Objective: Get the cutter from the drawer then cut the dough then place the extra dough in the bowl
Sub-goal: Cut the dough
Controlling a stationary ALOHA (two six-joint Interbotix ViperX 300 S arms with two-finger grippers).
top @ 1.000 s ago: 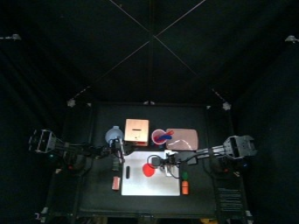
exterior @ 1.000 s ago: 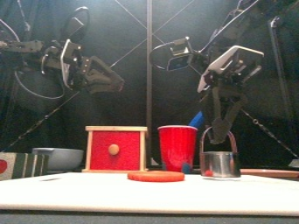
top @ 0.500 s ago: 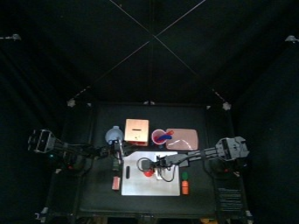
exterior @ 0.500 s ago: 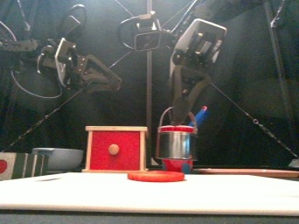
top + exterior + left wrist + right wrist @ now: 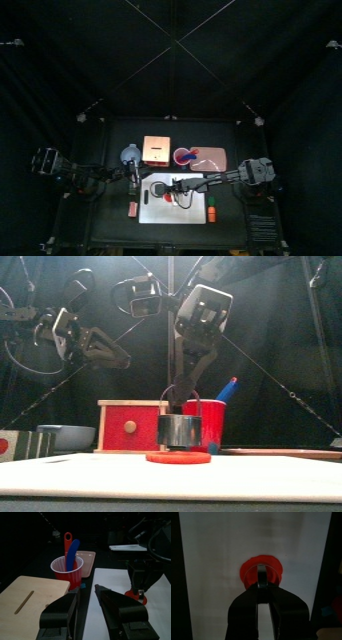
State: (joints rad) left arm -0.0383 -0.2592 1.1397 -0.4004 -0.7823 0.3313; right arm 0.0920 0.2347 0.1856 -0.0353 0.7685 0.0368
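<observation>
Pinched shut with the right gripper [image 5: 181,391] on the thin wire handle of the round metal cutter [image 5: 179,432], set upright on the flat red dough disc [image 5: 178,457] mid white cutting board [image 5: 174,476]. Held slightly parted and empty at the left gripper [image 5: 87,588], raised near the pale wooden box [image 5: 33,594] and red cup [image 5: 69,571].

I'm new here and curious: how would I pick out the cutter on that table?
Start at the white cutting board in front. On it lies a flat red dough disc, and the cutter hangs right over it from the right tool. It is the only shiny metal cylinder, unlike the red cup behind.
</observation>
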